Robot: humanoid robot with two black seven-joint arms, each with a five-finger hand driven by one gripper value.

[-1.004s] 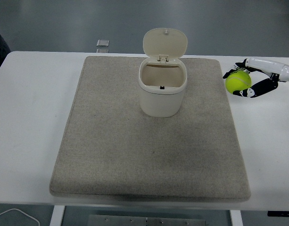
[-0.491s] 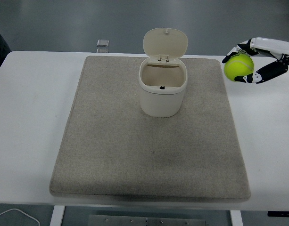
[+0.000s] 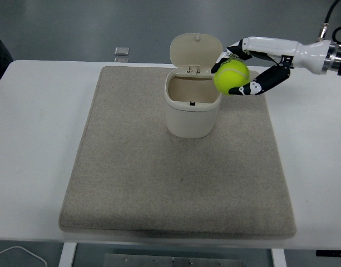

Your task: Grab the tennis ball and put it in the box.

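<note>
White table (image 3: 36,139) under grey mat (image 3: 176,178). Tennis ball (image 3: 231,77) clamped in my right hand (image 3: 249,67), fingers (image 3: 267,80) curled round it, ball raised off surface. Cream box (image 3: 191,108) just left of my hand and below, lid (image 3: 195,51) flipped up, opening bare. Small grey object (image 3: 121,51) far left, beyond table's far edge.

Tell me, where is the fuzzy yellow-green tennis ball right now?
In the head view, the fuzzy yellow-green tennis ball is held in the robot's right hand, right of centre, beside the open cream plastic box's right rim.
</note>
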